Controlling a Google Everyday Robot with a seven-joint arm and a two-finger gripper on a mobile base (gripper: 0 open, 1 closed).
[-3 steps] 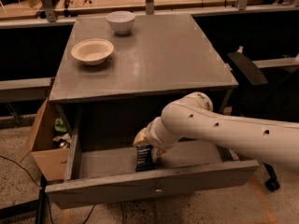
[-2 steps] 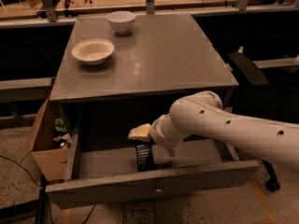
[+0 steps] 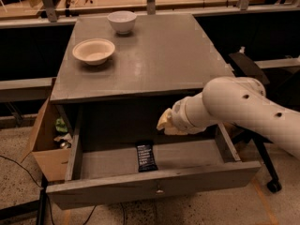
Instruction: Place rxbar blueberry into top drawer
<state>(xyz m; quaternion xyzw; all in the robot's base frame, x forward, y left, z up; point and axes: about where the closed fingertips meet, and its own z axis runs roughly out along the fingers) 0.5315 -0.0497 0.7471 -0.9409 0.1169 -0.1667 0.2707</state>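
The rxbar blueberry [image 3: 146, 156], a small dark glossy bar, lies flat on the floor of the open top drawer [image 3: 154, 182], near its middle. The drawer is pulled out from under the grey table, with a small knob [image 3: 160, 190] on its front panel. My gripper [image 3: 165, 122] is at the end of the white arm, above the drawer and up and to the right of the bar, not touching it. Only its pale tip shows.
A grey tabletop [image 3: 154, 55] carries a tan bowl [image 3: 93, 51] at the left and a white bowl [image 3: 122, 21] at the back. A cardboard box [image 3: 44, 144] with items stands left of the drawer. A black chair base [image 3: 267, 172] is at the right.
The gripper has let go of the bar and risen up and to the right. The bar has stayed as it was in the drawer.
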